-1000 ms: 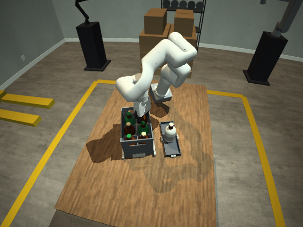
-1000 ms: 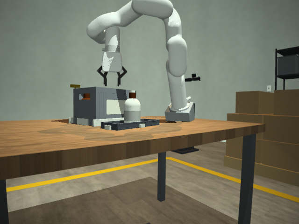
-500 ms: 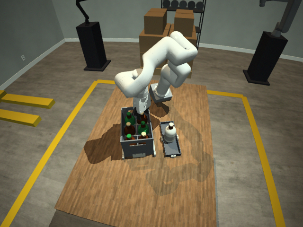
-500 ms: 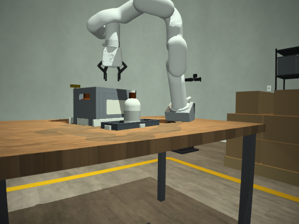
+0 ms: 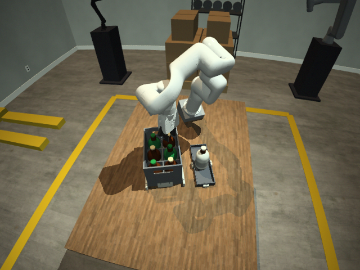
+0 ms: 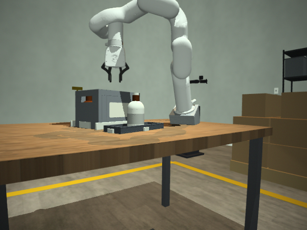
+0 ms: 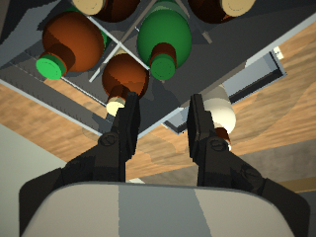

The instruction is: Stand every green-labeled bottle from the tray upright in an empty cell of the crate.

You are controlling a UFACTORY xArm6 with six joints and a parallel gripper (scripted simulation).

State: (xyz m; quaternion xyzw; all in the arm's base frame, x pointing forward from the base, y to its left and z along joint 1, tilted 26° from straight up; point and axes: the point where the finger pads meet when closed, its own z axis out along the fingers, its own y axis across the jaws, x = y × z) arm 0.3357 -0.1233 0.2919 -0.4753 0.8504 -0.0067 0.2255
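Nearest the worktop's near edge [image 5: 145,226] [image 6: 210,132] come the front ends of a grey crate [image 5: 164,175] [image 6: 86,112], set toward the left edge, and a low dark tray [image 5: 205,175] [image 6: 131,129], nearer the right edge and just beside it. Two brown bottles stand in the crate's front row, one green-capped [image 5: 153,162], one cream-capped [image 5: 170,160]. Behind are a cream-capped brown bottle [image 5: 152,153] and a green bottle [image 5: 170,153]; farther back, another green one [image 5: 153,142] and a brown one. On the tray, a white bottle [image 5: 202,160] [image 6: 135,113] [image 7: 219,114] stands upright. Over the crate's far part hangs the hand [image 5: 168,135] [image 6: 115,81] [image 7: 164,107], its fingers partly spread, gripping nothing. The arm's base [image 5: 194,117] [image 6: 184,120] sits by the far edge, cardboard boxes [image 5: 185,46] beyond.

White xArm 6 [image 5: 185,62] [image 6: 158,7] lifts its gripper [image 5: 167,137] [image 6: 115,81] [image 7: 164,107] higher over the gray bottle crate [image 5: 162,175] [image 6: 86,113] [image 7: 217,74], its black fingers [image 6: 110,77] drawn nearer together than half a second ago, though a gap remains between them. Most of the climb came in the first half of the past second; the fingers narrowed in the second.
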